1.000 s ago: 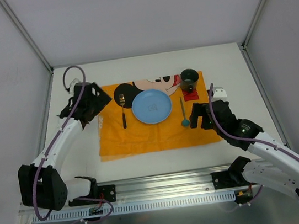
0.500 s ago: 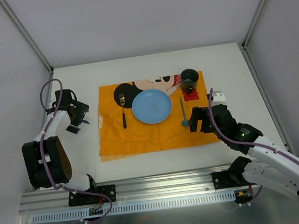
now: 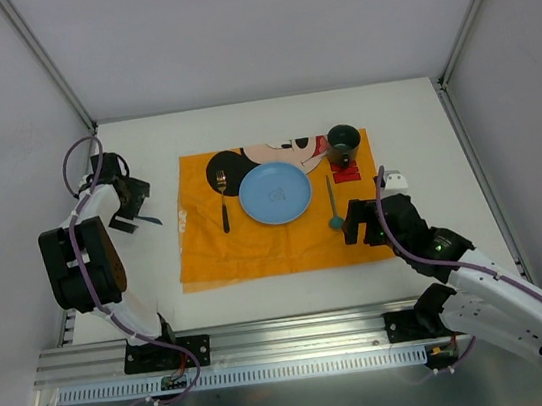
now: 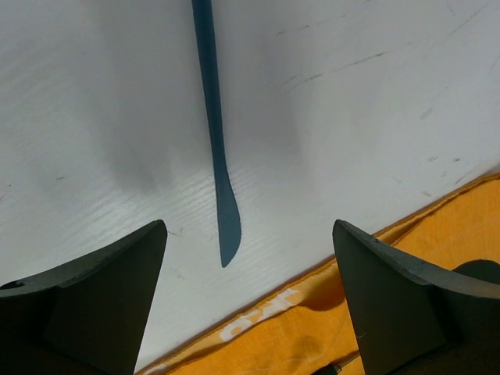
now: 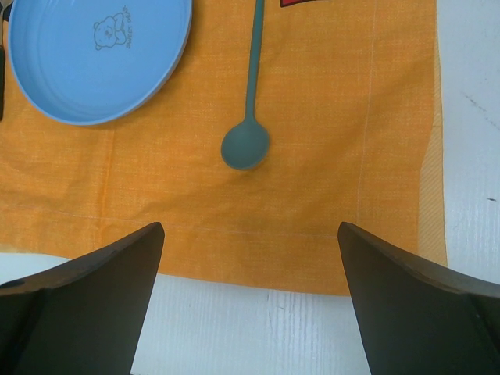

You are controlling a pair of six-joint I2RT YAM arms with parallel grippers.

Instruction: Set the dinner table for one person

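Swung off the orange cloth placemat (image 3: 258, 250), the left jaws now stand apart over a slim blue knife (image 4: 212, 117), probably the last piece; right jaws also apart.

We are looking into a robotics lab test cell: a white bench (image 3: 413, 133) boxed in by plain grey walls (image 3: 256, 23), with the left arm (image 3: 80, 265) and right arm (image 3: 484, 279) bolted to a slotted aluminium rail (image 3: 300, 335).

Matt scuffed dinner table (image 4: 351, 94), woven cloth placemat (image 5: 312, 195)
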